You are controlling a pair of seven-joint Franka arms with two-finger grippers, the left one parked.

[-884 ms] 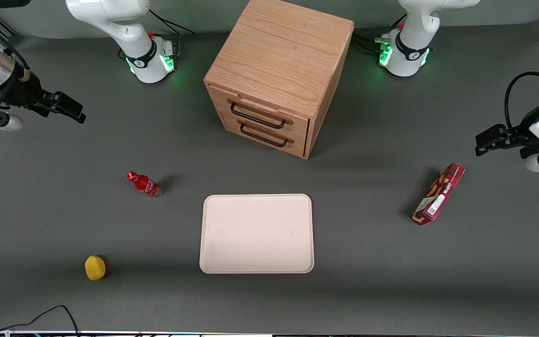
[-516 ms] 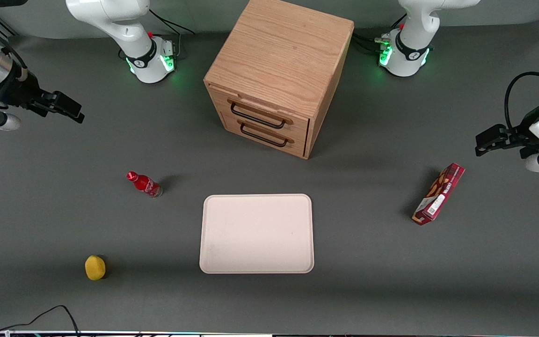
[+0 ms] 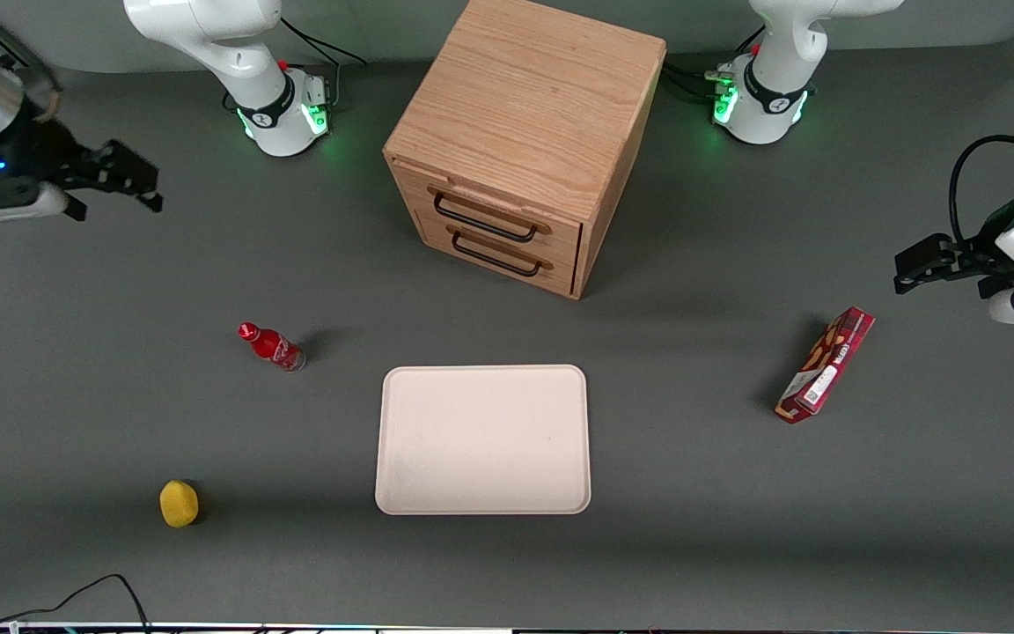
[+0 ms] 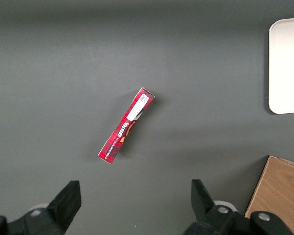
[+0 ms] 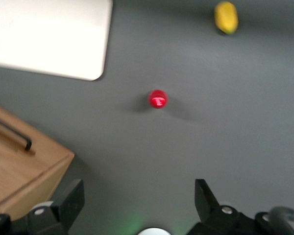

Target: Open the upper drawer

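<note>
Front view: the claw (image 3: 124,176) hangs spread wide, well apart from the shut upper drawer (image 3: 494,214), toward the working arm's end.

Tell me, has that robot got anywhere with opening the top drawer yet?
Nothing is done so far: the upper drawer sits shut, flush with the drawer below. In hand: the gripper hangs open and empty above the table, toward the working arm's end, well away from the cabinet. Left: reach the black handle, grip it and pull.
</note>
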